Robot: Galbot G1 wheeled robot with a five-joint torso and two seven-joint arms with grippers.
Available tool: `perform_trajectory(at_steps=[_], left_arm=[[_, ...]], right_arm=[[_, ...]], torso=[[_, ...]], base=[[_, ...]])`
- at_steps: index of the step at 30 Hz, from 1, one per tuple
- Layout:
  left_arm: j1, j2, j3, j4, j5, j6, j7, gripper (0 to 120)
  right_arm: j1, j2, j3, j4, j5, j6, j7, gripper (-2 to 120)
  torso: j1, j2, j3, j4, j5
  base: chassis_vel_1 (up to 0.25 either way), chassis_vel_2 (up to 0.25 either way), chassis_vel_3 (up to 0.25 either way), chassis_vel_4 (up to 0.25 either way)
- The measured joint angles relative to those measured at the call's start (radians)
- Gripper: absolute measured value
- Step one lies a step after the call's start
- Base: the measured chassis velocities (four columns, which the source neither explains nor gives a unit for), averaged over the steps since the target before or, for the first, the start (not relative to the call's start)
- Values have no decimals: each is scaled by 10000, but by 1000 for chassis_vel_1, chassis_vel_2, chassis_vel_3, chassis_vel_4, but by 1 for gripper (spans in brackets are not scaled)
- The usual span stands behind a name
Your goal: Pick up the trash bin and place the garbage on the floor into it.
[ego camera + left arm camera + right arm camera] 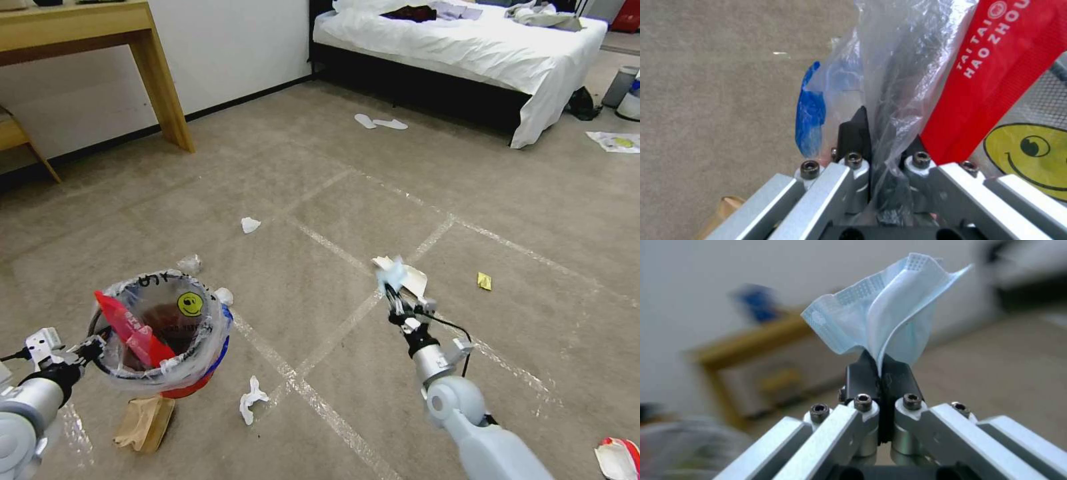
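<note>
1. The floor (400, 200), beige carpet crossed by shiny tape lines, still carries most of the garbage. Taking the trash bin (163, 333) as the landmark: a brown paper bag (143, 421) lies just under its near side, a twisted white tissue (251, 399) near it toward the robot's right, a small white wad (225, 295) touching or just beside its far rim, a clear crumpled bit (190, 264) just beyond it, a white scrap (250, 225) farther beyond, white paper (407, 275) and a yellow wrapper (484, 281) well to its right, and a red-white packet (617, 457) far right at the picture's edge.

2. The trash bin, red and lined with clear plastic, is held tilted above the carpet, so by my reading the pick-up step is done. A red wrapper strip (130, 330) already stands in it.

3. The left gripper (882, 146) is clamped on the bin's rim, one finger outside and one inside the liner.

4. The right gripper (880, 370), well to the bin's right, has its fingers pressed together on a light blue face mask (887, 320), lifted off the carpet but not yet over the bin. Judging from this, one piece is in, one is in transit, and the rest remains.

5. Writing: the red strip reads "TAI TAI HAO ZHOU" in white beneath a round logo. The bin wears a yellow smiley sticker (1031, 156); black handwriting on its rim is too small to read.
</note>
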Motion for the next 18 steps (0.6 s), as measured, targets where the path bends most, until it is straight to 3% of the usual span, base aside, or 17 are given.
perform_trajectory(at_steps=[2, 5, 6, 11, 13, 18], left_arm=[[58, -16, 94, -178, -19, 55, -2, 3], [85, -17, 138, -247, -24, 80, -12, 3], [115, -14, 192, -333, -29, 114, -30, 3], [176, 16, 262, -528, -41, 173, -56, 3], [217, 22, 286, -611, -42, 191, -57, 3], [227, -1, 286, -767, -67, 208, -68, 3]], right_arm=[[333, -787, -687, 1039, 449, 266, -1022, 0], [550, -1111, -989, 1518, 675, 236, -1137, 0], [928, -1566, -1447, 2200, 962, -34, -1053, 0], [2226, -2642, -2743, 3746, 1701, -1013, 198, 0], [3480, -3024, -3674, 4479, 2161, -1713, 1166, 0], [5668, -2965, -5447, 4831, 2616, -2271, 2348, 0]], torso=[[0, 0, 0, 0, 3], [-1, 0, 0, 1, 1], [0, 0, 0, -1, -2], [0, 0, 0, 1, -3], [0, 0, 0, -1, -1], [0, 0, 1, 5, -3]], base=[[0, 0, 0, 0], [0, 0, 0, 0], [0, 0, 0, 0], [0, 0, 0, 0], [0, 0, 0, 0], [0, 0, 0, 0]])
